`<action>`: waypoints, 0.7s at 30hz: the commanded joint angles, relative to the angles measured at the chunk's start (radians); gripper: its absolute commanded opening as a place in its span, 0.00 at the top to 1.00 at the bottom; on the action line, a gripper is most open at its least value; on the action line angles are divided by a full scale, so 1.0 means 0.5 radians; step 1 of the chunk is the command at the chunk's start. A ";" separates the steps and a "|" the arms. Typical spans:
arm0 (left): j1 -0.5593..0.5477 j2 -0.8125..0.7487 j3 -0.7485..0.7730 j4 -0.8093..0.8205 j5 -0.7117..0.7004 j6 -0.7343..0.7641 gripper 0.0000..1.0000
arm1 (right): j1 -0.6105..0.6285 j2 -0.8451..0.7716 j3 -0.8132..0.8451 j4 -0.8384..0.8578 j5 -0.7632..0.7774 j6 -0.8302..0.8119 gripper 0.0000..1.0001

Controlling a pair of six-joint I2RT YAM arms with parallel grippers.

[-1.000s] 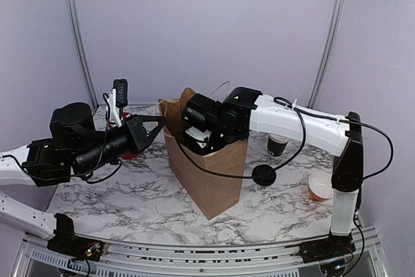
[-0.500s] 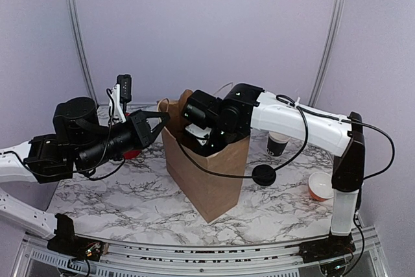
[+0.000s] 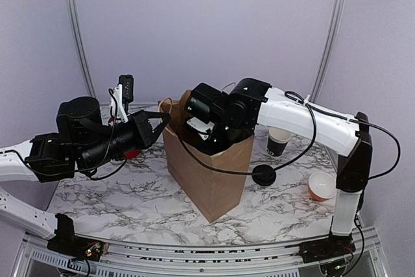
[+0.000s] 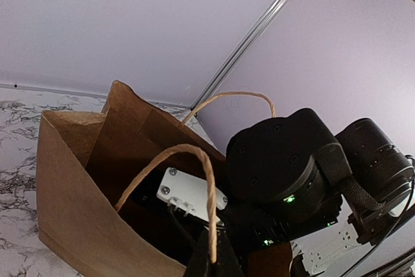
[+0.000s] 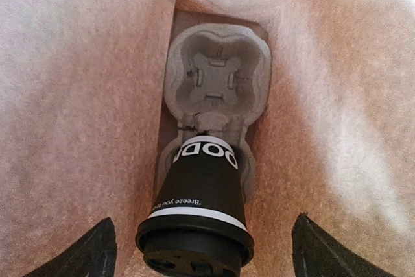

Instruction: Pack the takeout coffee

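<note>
From above, one brown paper bag (image 3: pixel 211 180) stands upright on the marble bench (image 3: pixel 130 199) between two arms. The left arm (image 3: pixel 84 141) reaches the bag's top rim from the side, and the right arm (image 3: pixel 298 115) bends down into its mouth, so the right jaws are hidden there. Right of the bag, this view alone shows three loose things: one open black cup with a white rim (image 3: pixel 279 142), one flat black lid (image 3: pixel 263 175) lying near it, and one small orange cup (image 3: pixel 321 186) toward the bench's right edge. From the left wrist, the bag (image 4: pixel 71 186) gapes open and its two twisted paper handles can be counted. The far handle (image 4: pixel 233 95) arches free, while the near handle (image 4: pixel 194 160) runs down into the dark fingertips (image 4: pixel 217 261) of the left jaws, which are pinched tight on it. The right arm's black wrist (image 4: pixel 279 160) fills the opening, and the bag's floor is out of sight. Only the right wrist view shows that floor. One pale moulded cup tray (image 5: pixel 217 82) lies there, its far socket bare. One lidded black coffee cup (image 5: pixel 201 192) with white print stands at the near socket. The right jaws are spread wide, one finger (image 5: pixel 91 251) on each side of the cup and clear of it, holding nothing.
</note>
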 commanded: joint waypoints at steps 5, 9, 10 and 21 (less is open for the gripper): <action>-0.013 0.001 0.070 -0.035 -0.062 0.028 1.00 | 0.026 -0.093 0.177 -0.032 0.041 0.019 0.06; -0.013 0.002 0.070 -0.041 -0.067 0.023 1.00 | 0.027 -0.096 0.254 -0.047 0.049 0.026 0.05; -0.014 0.000 0.070 -0.041 -0.069 0.022 1.00 | 0.026 -0.096 0.273 -0.048 0.051 0.027 0.05; -0.013 0.010 0.084 -0.059 -0.080 0.013 1.00 | 0.026 -0.142 0.392 0.033 0.050 0.042 0.04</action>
